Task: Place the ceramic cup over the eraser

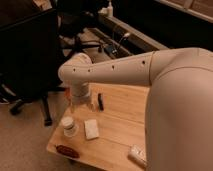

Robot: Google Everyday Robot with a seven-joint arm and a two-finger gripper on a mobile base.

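Observation:
The ceramic cup (69, 126), small, white and round, stands on the wooden table (122, 117) near its left edge. The eraser (100, 101), a narrow black bar, lies farther back, toward the table's far edge. My arm reaches in from the right and bends down at the wrist. The gripper (81, 105) hangs over the table's far left corner, just left of the eraser and behind the cup. Its fingers stand apart, open, with nothing between them. The cup is a short way in front of the gripper and does not touch it.
A flat white block (91, 128) lies right beside the cup. A dark red oval object (64, 150) sits at the table's front left edge, a pale object (137, 154) at the front right. Black office chairs (30, 55) stand on the floor behind the table.

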